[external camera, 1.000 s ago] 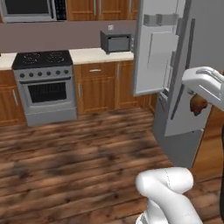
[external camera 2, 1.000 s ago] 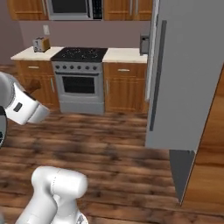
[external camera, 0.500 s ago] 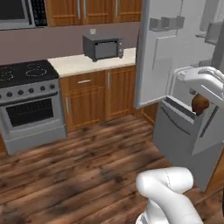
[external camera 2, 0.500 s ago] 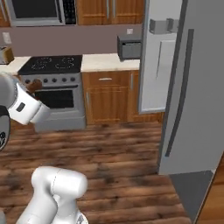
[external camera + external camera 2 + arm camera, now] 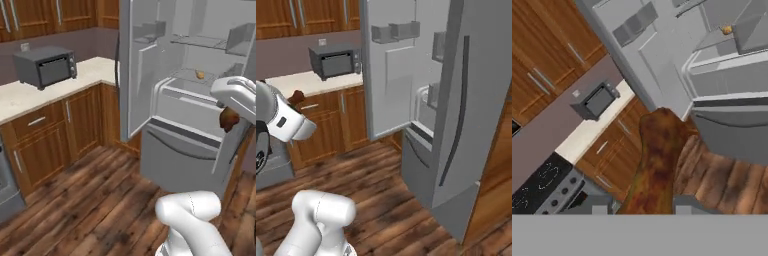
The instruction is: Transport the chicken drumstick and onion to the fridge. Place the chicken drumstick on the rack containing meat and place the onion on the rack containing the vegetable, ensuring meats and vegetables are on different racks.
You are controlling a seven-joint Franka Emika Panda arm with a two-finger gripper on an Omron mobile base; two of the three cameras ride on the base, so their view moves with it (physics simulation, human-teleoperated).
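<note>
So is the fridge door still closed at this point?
No, the fridge door stands open, showing pale shelves and a small orange item inside.

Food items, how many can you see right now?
2. A chicken drumstick held in the gripper, and a small orange item on a shelf inside the open fridge. More may be hidden inside.
</note>
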